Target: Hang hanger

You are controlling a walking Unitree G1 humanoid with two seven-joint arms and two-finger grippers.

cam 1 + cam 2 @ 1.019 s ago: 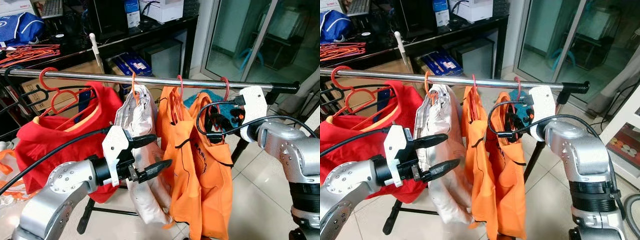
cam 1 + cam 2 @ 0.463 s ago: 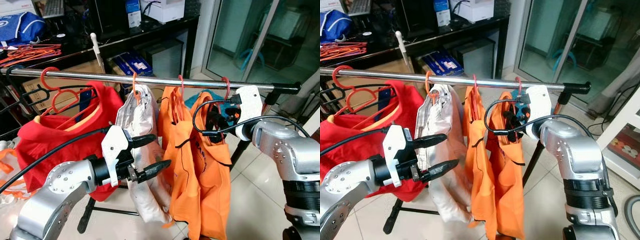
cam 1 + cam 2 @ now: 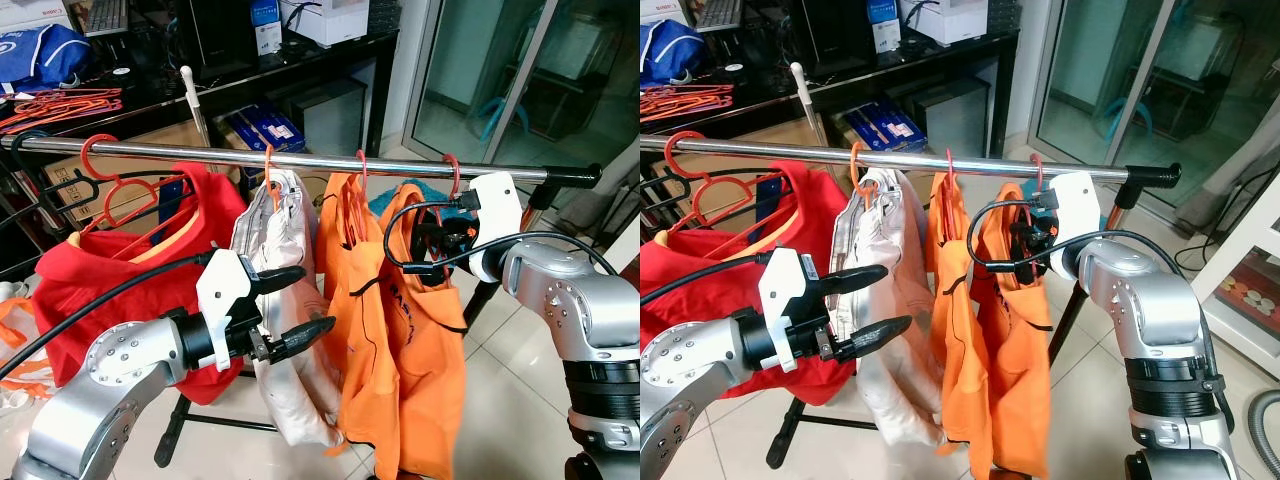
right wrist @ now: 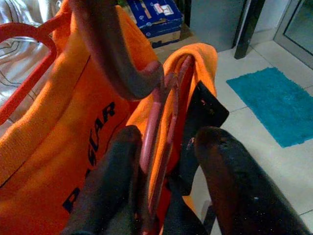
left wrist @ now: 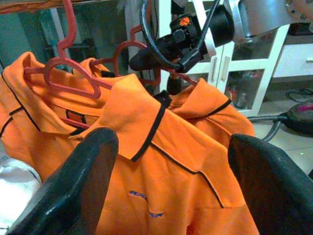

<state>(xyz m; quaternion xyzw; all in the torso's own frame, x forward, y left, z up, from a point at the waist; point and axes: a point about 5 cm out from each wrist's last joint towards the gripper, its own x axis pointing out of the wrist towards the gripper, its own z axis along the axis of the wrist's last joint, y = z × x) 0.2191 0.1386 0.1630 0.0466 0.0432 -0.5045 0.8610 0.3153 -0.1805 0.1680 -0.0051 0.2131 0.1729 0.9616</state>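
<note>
**Four garments on the rail, right claw at the last hanger**

We count four garments on the steel rail (image 3: 300, 160) that crosses the middle of the frame: one red shirt (image 3: 120, 260) at the left, one pale jacket (image 3: 285, 300) next to it, and two orange polo shirts (image 3: 400, 330) at centre right. Each hangs from its own hanger; the red shirt's is red, and the others show orange or red hooks over the rail. A further bunch of spare orange hangers (image 3: 60, 105) lies on the dark counter (image 3: 250, 70) in the upper left of the frame (too tangled for us to count).

The task's hanger (image 4: 159, 132), pinkish red, carries the rightmost orange shirt, its hook (image 3: 451, 175) over the rail right of centre. Our right claw (image 4: 164, 161) is at that shirt's collar, its two fingers (image 4: 110, 186) still apart on either side of the hanger's bar. Our left claw (image 3: 290, 305) hovers at lower centre, in front of the pale jacket, fingers spread apart and gripping nothing.

The floor (image 3: 510, 400) is pale glossy tile, with a teal mat (image 4: 274, 105) lying on it. Glass sliding doors (image 3: 520, 80) fill the upper right, and cardboard boxes (image 3: 265, 128) sit under the counter behind the rail.
</note>
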